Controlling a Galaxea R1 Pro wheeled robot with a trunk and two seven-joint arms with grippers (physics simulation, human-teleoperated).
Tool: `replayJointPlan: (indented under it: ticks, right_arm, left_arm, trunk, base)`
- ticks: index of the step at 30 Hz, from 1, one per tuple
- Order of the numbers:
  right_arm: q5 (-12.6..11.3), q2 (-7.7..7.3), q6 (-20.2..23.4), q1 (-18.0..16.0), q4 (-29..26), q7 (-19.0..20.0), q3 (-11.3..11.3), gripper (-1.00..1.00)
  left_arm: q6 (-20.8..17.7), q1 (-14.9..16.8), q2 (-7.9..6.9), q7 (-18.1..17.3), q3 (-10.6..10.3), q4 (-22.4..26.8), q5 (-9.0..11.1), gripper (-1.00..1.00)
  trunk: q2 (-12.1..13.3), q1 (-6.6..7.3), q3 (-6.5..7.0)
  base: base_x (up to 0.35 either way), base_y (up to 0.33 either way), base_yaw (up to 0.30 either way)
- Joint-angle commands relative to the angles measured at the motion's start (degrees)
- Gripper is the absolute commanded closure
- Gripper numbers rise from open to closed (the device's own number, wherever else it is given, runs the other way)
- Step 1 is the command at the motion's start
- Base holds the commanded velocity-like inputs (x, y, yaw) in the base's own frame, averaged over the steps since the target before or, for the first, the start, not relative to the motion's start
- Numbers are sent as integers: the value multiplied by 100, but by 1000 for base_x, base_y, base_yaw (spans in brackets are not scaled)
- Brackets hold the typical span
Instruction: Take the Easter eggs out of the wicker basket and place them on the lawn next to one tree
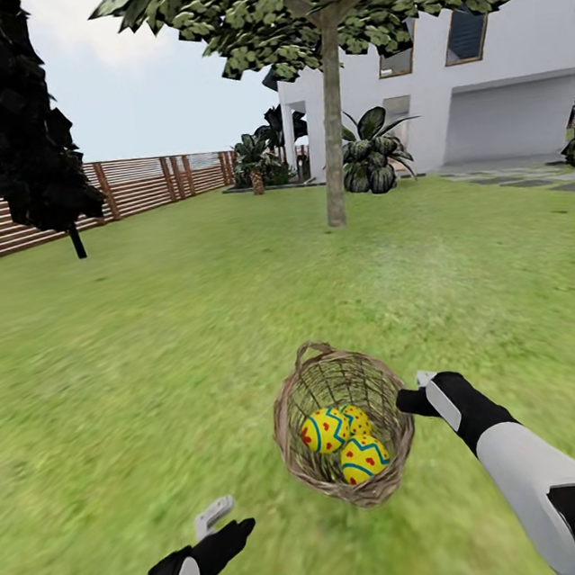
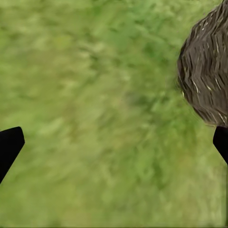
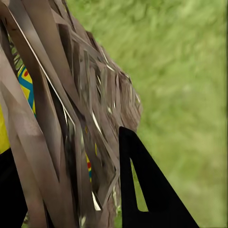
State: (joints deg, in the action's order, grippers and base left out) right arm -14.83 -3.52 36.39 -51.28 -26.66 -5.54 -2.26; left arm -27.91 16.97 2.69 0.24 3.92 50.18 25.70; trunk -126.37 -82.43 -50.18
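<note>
Yellow, blue-zigzagged eggs; brown basket

Three Easter eggs in one wicker basket, held in right gripper; two grippers total.

White house, slatted fence

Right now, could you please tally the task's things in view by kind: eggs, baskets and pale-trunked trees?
Easter eggs: 3, all inside the basket
Wicker basket: 1, held in the right gripper
Pale-trunked tree: 1
Total: 5
</note>
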Motion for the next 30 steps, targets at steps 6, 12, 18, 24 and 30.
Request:
replayJointPlan:
  ticks: [6,12,18,24,30]
  right_arm:
    - [-126,0,17,20,-105,-46,-20,100]
    - [-126,0,17,22,-111,-45,-20,100]
    - [-126,-4,17,22,-111,-46,-20,100]
    - [-126,-8,17,22,-111,-44,-20,100]
    - [-127,-9,17,22,-105,-44,-20,100]
  left_arm:
    - [-39,7,-20,-14,21,-24,36,-100]
    - [-39,8,-31,-15,19,-26,38,-100]
    - [-39,8,-32,-15,15,-26,40,-100]
    - [-39,6,-32,-15,15,-26,40,-100]
    - [-39,8,-34,-15,13,-26,40,-100]
  trunk:
    - [-3,-2,-6]
    - [-3,-2,-6]
    - [-3,-2,-6]
    - [-3,-2,-6]
    - [-3,-2,-6]
  base:
    - [332,0,-21]
    - [332,0,-1]
    - [332,0,0]
    - [332,0,0]
    - [332,0,0]
